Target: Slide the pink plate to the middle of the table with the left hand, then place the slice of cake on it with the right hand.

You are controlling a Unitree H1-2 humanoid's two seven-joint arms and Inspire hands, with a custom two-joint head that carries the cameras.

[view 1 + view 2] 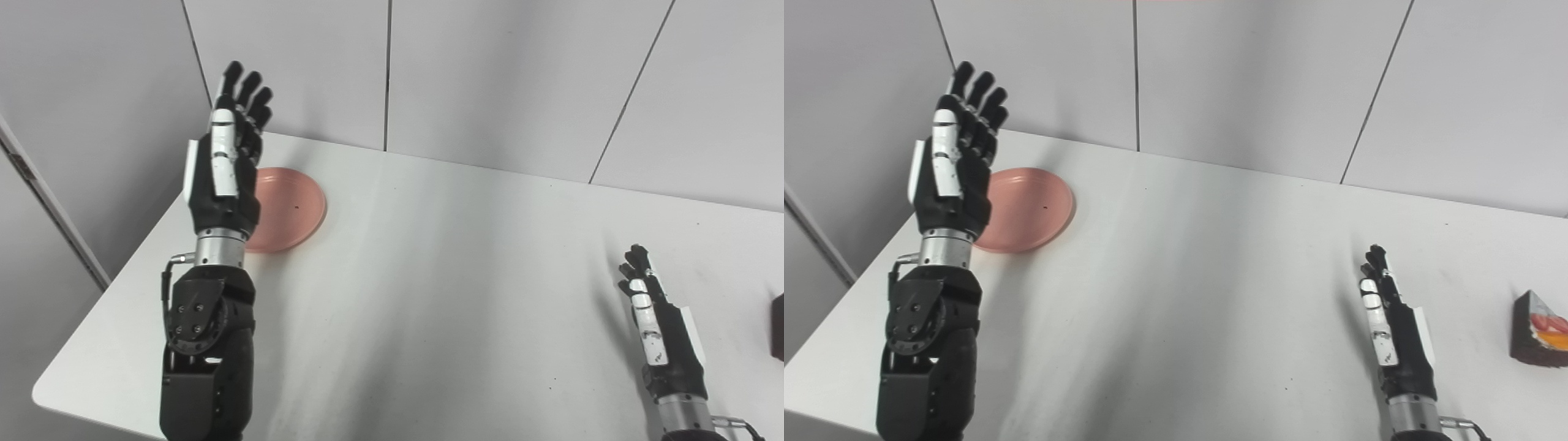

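With the left hand (958,147) raised, fingers spread and empty, beside the plate (1026,208), a steep descent could tip its rim; the right hand (1393,318), empty, fingers loosely extended, waits left of the cake (1537,331).

plate (288,208): pink | cake (1538,331): dark brown, red-orange top | table (441,294): white | hands: black-white

no readable text, labels or numbers anywhere.
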